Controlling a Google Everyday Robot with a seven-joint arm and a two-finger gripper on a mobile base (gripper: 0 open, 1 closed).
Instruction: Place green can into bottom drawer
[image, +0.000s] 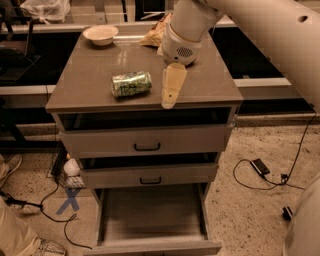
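Closely, pincer (169, 102) beside green can (131, 83), bowl (100, 35) and bag (158, 36) behind

— Where is the green can (131, 83) found?
— It is seen lying on its side on the counter (85, 85), towards the front edge, with its green-and-white mottled label turned up. The tool (170, 94) is held just beside it, to its right, not touching.
— And the bottom drawer (150, 217)?
— It is pulled out beneath the two upper drawers (145, 140), with its flat grey floor laid bare.
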